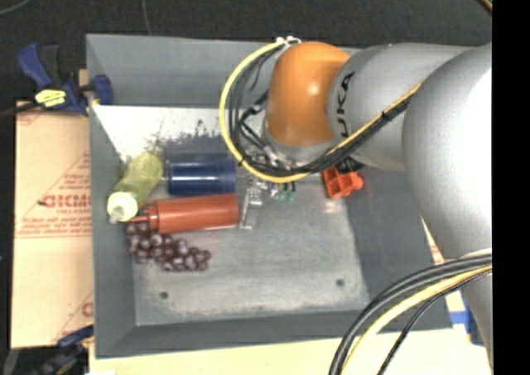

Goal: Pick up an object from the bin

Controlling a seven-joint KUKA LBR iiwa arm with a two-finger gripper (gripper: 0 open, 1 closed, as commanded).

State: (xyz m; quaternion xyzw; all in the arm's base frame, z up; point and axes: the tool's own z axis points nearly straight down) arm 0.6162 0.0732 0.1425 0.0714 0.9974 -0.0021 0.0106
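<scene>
Grey bin [273, 282]: red bottle [195, 214] lying left, right end just beside fingers [251, 206]; released or clenched, cannot tell.

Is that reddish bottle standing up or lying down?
Lying down: the reddish bottle shows its whole length, flat on the bin floor.

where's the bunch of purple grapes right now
In the camera view, the bunch of purple grapes lies on the bin floor at the left, just below the red-brown bottle and left of the gripper.
</scene>
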